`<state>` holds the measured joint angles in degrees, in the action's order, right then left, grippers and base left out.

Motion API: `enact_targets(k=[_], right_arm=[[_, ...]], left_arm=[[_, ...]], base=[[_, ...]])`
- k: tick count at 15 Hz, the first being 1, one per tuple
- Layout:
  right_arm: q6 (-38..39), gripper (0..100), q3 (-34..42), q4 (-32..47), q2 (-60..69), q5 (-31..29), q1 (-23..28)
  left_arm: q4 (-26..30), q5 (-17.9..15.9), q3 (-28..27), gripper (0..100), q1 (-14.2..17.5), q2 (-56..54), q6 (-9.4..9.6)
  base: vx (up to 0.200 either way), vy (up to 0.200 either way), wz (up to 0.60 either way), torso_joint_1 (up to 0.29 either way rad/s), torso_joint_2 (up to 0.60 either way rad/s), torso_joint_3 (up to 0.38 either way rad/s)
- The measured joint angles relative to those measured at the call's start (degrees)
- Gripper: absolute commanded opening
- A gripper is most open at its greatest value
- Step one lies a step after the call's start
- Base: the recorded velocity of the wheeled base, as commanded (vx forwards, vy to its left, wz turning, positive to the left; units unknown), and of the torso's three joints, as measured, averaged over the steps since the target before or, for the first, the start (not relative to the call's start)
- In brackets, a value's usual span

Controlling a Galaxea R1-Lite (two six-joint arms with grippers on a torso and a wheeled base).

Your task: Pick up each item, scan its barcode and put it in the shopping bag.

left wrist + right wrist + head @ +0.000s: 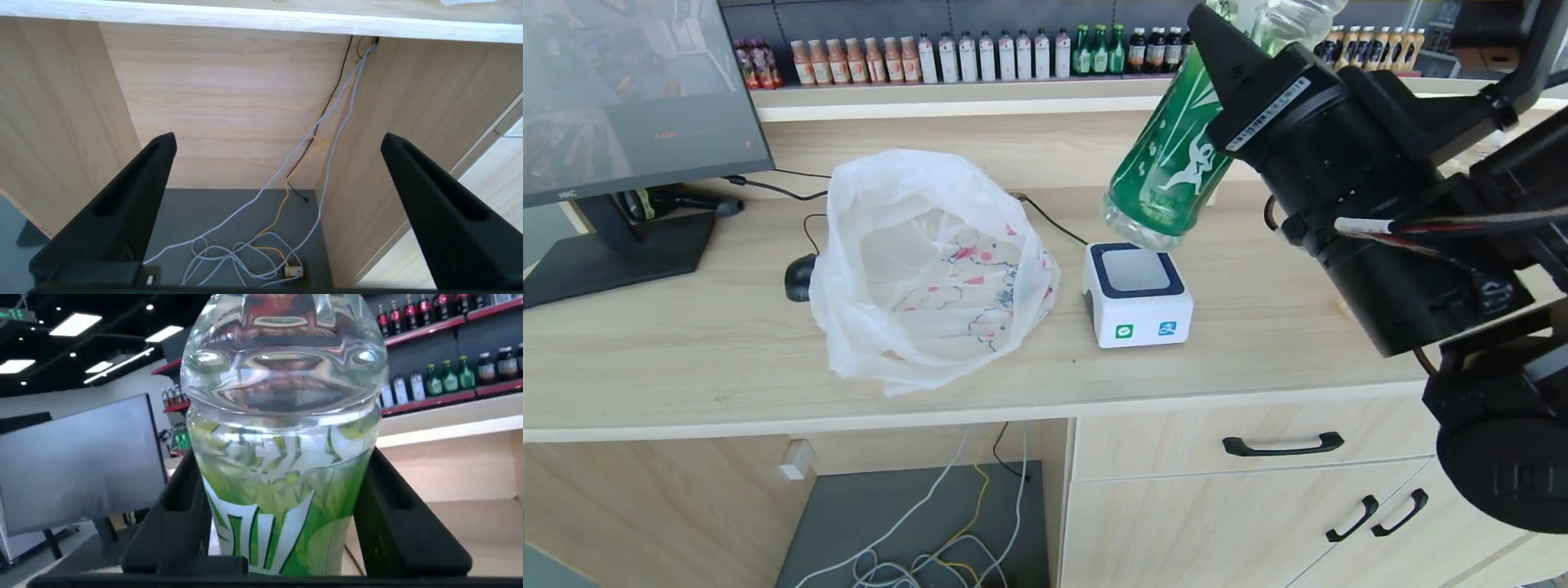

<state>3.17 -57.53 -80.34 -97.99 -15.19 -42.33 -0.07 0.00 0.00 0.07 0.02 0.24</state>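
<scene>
Right gripper point(282, 465) clamped round the tilted bottle point(1168, 163) above the scanner point(1137, 294) — held at that slant, the scan could well miss

Right pincer point(279, 461) raised, clamped on bottle point(1168, 155); left pincer point(278, 140) low, spread wide

Scanner point(1137, 296) on counter point(686, 351), right of bag point(931, 269)

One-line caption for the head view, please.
Right hand holds a green bottle tilted above the white scanner, beside the open plastic bag on the wooden counter.
</scene>
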Motion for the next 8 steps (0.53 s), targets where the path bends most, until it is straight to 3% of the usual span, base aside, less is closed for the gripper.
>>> enact_targets(k=[3, 8], right_arm=[[-6.1, 0, 5.9, -7.9, -1.5, 4.4, 1.4], [-8.8, 0, 9.7, -9.7, -2.0, 5.9, 7.4]], left_arm=[[0.0, 0.0, 0.0, 100, 0.0, 0.0, 0.00], [0.0, 0.0, 0.0, 100, 0.0, 0.0, 0.02]], base=[[0.000, 0.000, 0.00, 0.000, 0.00, 0.000], [0.000, 0.000, 0.00, 0.000, 0.00, 0.000]])
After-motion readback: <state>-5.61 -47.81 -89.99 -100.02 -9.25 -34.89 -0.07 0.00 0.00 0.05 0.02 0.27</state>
